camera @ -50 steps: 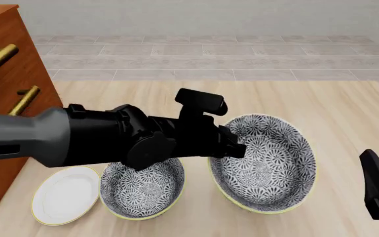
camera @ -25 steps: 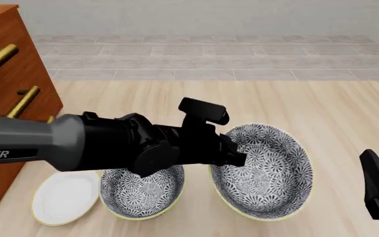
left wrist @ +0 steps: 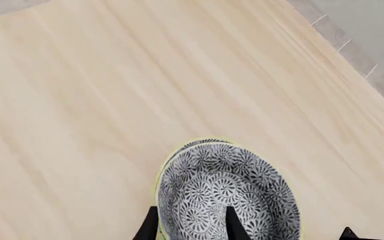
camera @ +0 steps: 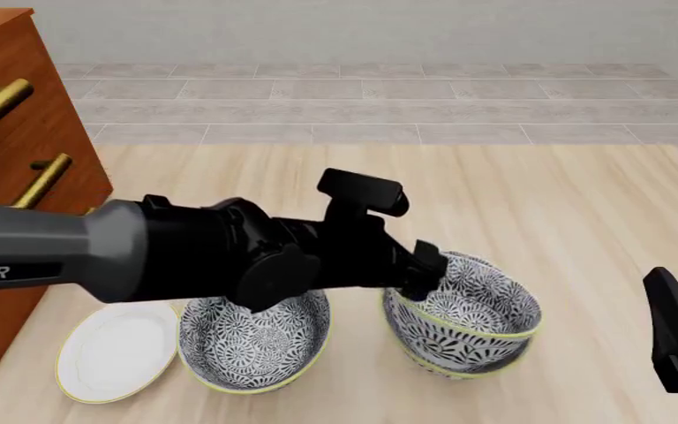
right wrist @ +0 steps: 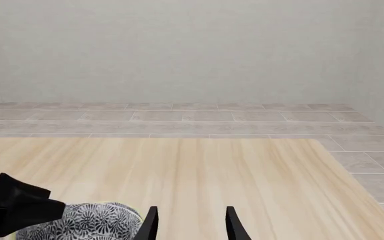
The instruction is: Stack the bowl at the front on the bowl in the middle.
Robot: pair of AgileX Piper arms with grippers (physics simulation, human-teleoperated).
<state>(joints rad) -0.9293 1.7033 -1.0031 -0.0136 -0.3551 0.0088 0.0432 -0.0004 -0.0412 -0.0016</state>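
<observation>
The bowl at the front, grey-and-white floral with a pale-yellow rim, sits nested in the bowl in the middle at the table's front right. My left gripper is at the near-left rim of the upper bowl. In the left wrist view it is open, one finger outside the rim and one inside. My right gripper waits at the right edge, open and holding nothing. The right wrist view catches part of the stacked bowls.
A third floral bowl sits under my left arm, beside a flat white plate at the front left. A wooden cabinet with brass handles stands along the table's left side. The tiled floor lies beyond the table's far edge.
The bowl hung large and tilted at my left gripper before. It has dropped into the bowl beneath and now sits tilted there; the left arm has barely moved. The right arm is still.
</observation>
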